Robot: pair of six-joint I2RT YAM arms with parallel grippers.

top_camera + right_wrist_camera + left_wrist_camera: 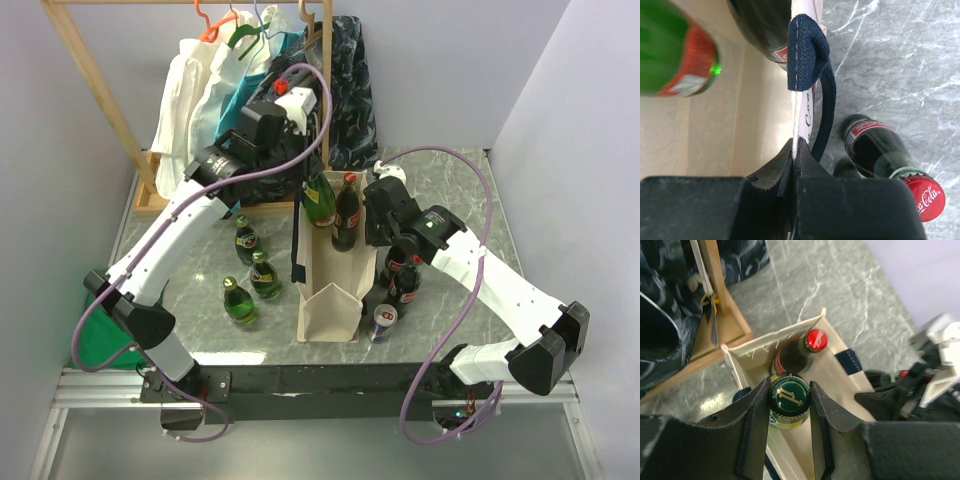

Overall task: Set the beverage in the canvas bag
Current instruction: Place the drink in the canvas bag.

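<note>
Left hand (788, 407) part-open, fingers clamped on either side of the gold-printed cap and neck of a green bottle (789, 396). The bottle is upright, its lower part down inside the far end of the canvas bag (330, 300).

Just beside it in the bag is a dark bottle (812, 340) with a red cap.

Right hand (795, 170) fully closed, pinching the bag's right rim just below the navy handle (807, 50).

The bag stands mid-table, reaching toward the near edge of the table (450, 190), mouth open.

Outside the bag:
- two cola bottles (880, 150) on its right
- a can (384, 320) by its near right corner
- three green bottles (264, 275) on its left
</note>
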